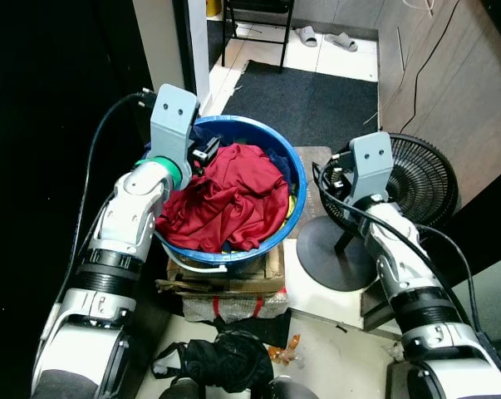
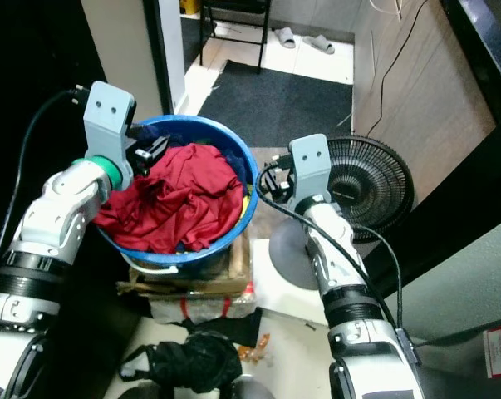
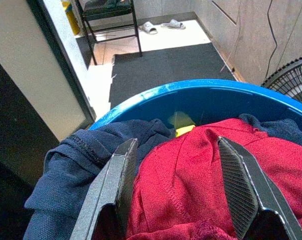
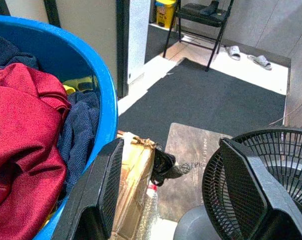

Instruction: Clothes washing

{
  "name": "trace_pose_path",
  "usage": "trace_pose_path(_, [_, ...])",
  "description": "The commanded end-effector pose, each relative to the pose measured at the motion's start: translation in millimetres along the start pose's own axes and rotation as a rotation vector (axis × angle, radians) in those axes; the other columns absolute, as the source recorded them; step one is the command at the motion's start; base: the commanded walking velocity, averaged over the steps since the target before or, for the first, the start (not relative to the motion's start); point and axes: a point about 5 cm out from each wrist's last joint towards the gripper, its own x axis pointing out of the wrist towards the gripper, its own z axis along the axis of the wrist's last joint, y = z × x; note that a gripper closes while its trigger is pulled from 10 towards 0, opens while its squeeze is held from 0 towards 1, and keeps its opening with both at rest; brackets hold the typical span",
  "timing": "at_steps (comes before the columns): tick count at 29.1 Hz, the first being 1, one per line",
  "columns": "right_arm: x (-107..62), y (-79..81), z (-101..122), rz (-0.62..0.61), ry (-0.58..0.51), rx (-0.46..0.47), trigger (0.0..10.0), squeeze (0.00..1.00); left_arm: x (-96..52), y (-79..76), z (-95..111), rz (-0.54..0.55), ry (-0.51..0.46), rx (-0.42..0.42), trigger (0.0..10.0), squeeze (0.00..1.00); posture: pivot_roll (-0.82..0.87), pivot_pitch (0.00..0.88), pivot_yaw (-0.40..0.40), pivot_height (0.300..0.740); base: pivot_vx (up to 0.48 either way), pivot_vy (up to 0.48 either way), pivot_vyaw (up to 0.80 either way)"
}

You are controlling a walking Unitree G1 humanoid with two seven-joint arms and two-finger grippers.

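Red cloth (image 1: 233, 204) hides most of tub (image 1: 293, 166) contents; box (image 1: 233, 278) under tub mostly covered; fan (image 1: 424, 179) partly behind right arm.

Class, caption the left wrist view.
Open left gripper poised over red cloth in blue tub.

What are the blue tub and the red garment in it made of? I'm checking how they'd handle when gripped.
The blue tub looks like moulded plastic: glossy, with highlights along its rim. The red garment seems a soft knit fabric, matte, with a fine weave and stitched seams seen from the left wrist; the exact fibre can't be told.
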Motion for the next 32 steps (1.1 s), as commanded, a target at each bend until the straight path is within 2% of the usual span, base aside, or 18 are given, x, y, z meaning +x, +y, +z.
trace_pose_path(1, [-0.7,4.6,-8,0.029,0.023,0.011,10.0,0.0,-0.3,7.1,-2,0.018,0.02,-0.012,10.0,0.0,0.0,0.124,0.036,0.74,0.0,0.0,0.0])
trace_pose_path(2, [-0.7,4.6,-8,0.029,0.023,0.011,10.0,0.0,-0.3,7.1,-2,0.018,0.02,-0.012,10.0,0.0,0.0,0.124,0.036,0.74,0.0,0.0,0.0])
trace_pose_path(3, [3.7,14.4,-6,0.098,0.026,0.006,10.0,0.0,-0.8,11.4,-3,0.03,0.03,-0.045,10.0,0.0,0.0,0.125,0.029,0.74,0.0,0.0,0.0])
trace_pose_path(5, [3.7,14.4,-6,0.098,0.026,0.006,10.0,0.0,-0.8,11.4,-3,0.03,0.03,-0.045,10.0,0.0,0.0,0.125,0.029,0.74,0.0,0.0,0.0])
trace_pose_path(6, [10.9,26.6,-1,0.183,0.028,0.017,10.0,0.0,-2.4,14.6,-4,0.037,0.039,-0.07,10.0,0.0,0.01,0.131,0.019,0.74,0.0,0.0,0.0])
trace_pose_path(8, [24.0,41.1,14,0.26,0.023,0.016,10.0,0.0,-7.9,12.2,-3,-0.011,-0.002,-0.05,10.0,0.0,0.02,0.133,0.012,0.74,0.0,0.0,0.0])
trace_pose_path(9, [24.0,41.1,14,0.26,0.023,0.016,10.0,0.0,-7.9,12.2,-3,-0.011,-0.002,-0.05,10.0,0.0,0.02,0.133,0.012,0.74,0.0,0.0,0.0])
trace_pose_path(10, [27.9,43.3,19,0.263,0.02,0.016,10.0,0.0,-11.4,11.3,-3,-0.028,-0.028,0.007,10.0,0.0,0.02,0.132,0.012,0.74,0.0,0.0,0.0])
trace_pose_path(14, [30.2,43.3,23,0.254,0.012,0.023,10.0,0.0,-15.6,11.6,-11,-0.044,-0.017,0.028,10.0,0.0,0.02,0.129,0.008,0.74,0.0,0.0,0.0])
trace_pose_path(15, [30.6,42.8,26,0.249,0.004,0.023,10.0,0.0,-20.4,17.1,-28,-0.027,0.069,0.013,10.0,0.0,0.02,0.128,0.008,0.74,0.0,0.0,0.0])
trace_pose_path(16, [29.2,41.1,27,0.245,-0.004,0.018,10.0,0.0,-26.5,24.0,-47,-0.002,0.183,-0.043,10.0,0.0,0.02,0.132,0.006,0.74,0.0,0.0,0.0])
trace_pose_path(17, [29.2,41.1,27,0.245,-0.004,0.018,10.0,0.0,-26.5,24.0,-47,-0.002,0.183,-0.043,10.0,0.0,0.02,0.132,0.006,0.74,0.0,0.0,0.0])
trace_pose_path(18, [27.4,39.8,27,0.244,-0.01,0.013,10.0,0.0,-31.2,28.5,-58,0.014,0.247,-0.066,10.0,0.0,0.02,0.132,0.006,0.74,0.0,0.0,0.0])
trace_pose_path(20, [25.5,38.7,27,0.247,-0.01,0.01,10.0,0.0,-33.0,31.2,-61,0.021,0.264,-0.067,10.0,0.0,0.02,0.132,0.005,0.74,0.0,0.0,0.0])
trace_pose_path(23, [24.4,38.0,26,0.252,-0.005,0.006,10.0,0.0,-30.4,31.3,-56,0.022,0.246,-0.066,10.0,0.0,0.02,0.132,0.004,0.74,0.0,0.0,0.0])
trace_pose_path(27, [25.9,44.4,20,0.328,0.069,-0.085,10.0,0.0,-15.8,23.2,-35,0.011,0.176,-0.063,10.0,0.0,0.01,0.126,0.001,0.74,0.0,0.0,0.0])
trace_pose_path(29, [28.1,46.3,23,0.342,0.07,-0.09,10.0,0.0,-11.6,18.5,-31,0.001,0.167,-0.1,10.0,0.0,0.01,0.127,-0.002,0.74,0.0,0.0,0.0])
trace_pose_path(32, [28.1,46.3,23,0.342,0.07,-0.09,10.0,0.0,-11.6,18.5,-31,0.001,0.167,-0.1,10.0,0.0,0.01,0.127,-0.002,0.74,0.0,0.0,0.0])
